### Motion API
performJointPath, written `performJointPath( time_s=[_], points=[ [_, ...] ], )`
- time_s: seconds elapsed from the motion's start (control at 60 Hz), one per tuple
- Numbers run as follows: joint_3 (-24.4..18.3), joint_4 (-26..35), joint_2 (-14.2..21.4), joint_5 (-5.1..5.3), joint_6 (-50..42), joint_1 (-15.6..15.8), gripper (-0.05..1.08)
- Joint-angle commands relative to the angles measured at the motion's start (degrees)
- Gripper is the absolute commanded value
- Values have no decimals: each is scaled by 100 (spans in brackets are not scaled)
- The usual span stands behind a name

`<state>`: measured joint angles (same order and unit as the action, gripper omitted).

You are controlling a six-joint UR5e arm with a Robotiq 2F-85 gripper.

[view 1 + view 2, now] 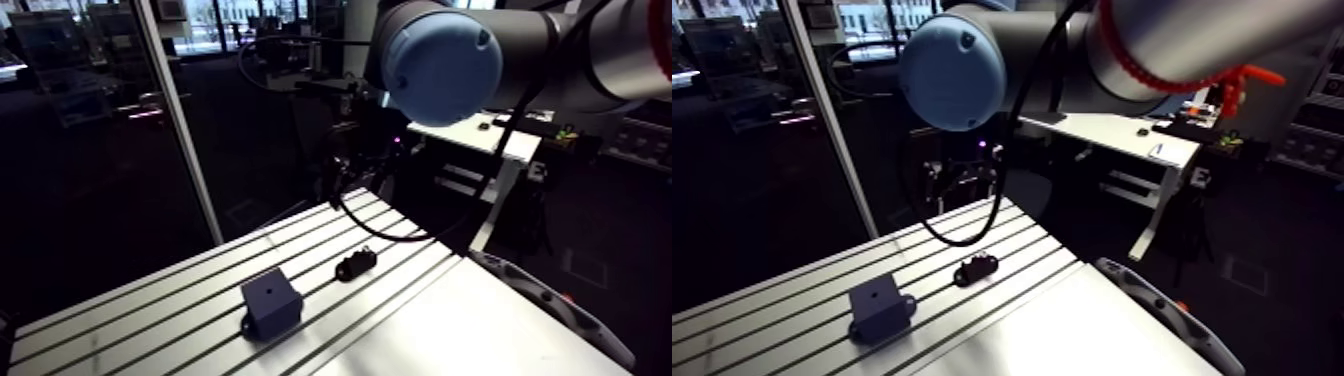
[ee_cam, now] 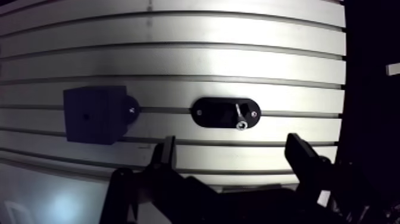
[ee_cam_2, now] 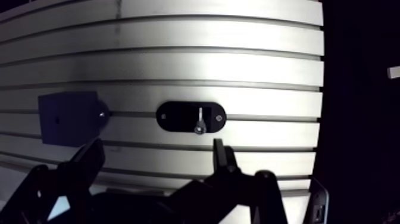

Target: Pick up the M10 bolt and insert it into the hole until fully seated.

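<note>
Above the slotted table [image 2: 178, 59], my fingers [image 2: 167, 155] stand wide apart, holding nothing. Just ahead of them the M10 bolt [image 2: 238, 117] sits in its black oval holder [image 2: 211, 113]; beside that holder stands the dark block [image 2: 89, 114] with the hole [image 1: 270, 291]. Risk, as I judge it: descending off-centre, one finger could strike the holder or tip the slim bolt. Only the wrist view shows the bolt; only the arm view shows the block's height.

a silver-grey arm [image 1: 600, 60] with a round light-blue joint cap [image 1: 440, 62] and a black angular gripper [image 2: 232, 146].
</note>
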<state>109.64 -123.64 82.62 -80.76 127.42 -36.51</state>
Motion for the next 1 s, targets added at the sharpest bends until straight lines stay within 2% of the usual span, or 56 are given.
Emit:
performJointPath(
  time_s=[0.017,0.35,0.467,0.583,0.8,1.0],
  points=[
    [113,-248,-210,-31,-20,-6,1],
    [291,-672,-407,-84,-63,-6,12],
    [325,-723,-425,-194,-79,-6,18],
    [352,-933,-434,-250,-81,-6,26],
    [394,-939,-453,-269,-89,-6,34],
    [397,-948,-486,-278,-81,2,35]
  ],
)
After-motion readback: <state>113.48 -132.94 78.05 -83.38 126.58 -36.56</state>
